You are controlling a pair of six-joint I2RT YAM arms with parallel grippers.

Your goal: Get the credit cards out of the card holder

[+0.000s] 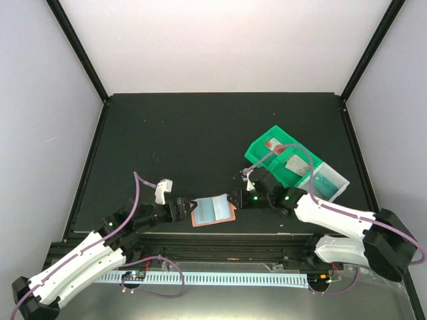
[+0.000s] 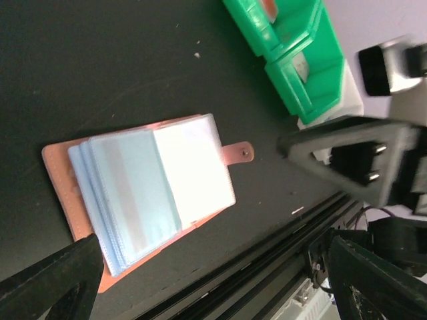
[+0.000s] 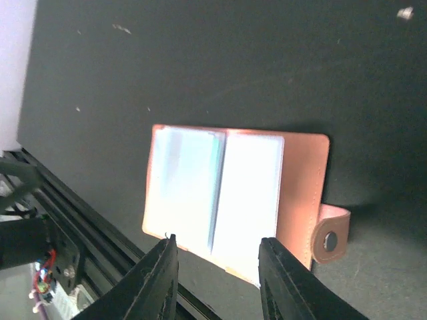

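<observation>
Card holder is lying open and flat on the black table near its front edge, between the two arms, pale blue pockets facing up, snap tab sticking out toward the right arm. A pale blue card with a darker stripe is sitting in the top pocket. Left arm is reaching low and forward, left gripper hovering just beside the holder's left edge, fingers spread wide, gripping nothing. Right arm is bending in from the right, right gripper pointing at the holder's right side by the tab, its fingers parted over the pocket edge, nothing clamped; contact can't tell. Green bin is sitting farther back on the right, past the right gripper
</observation>
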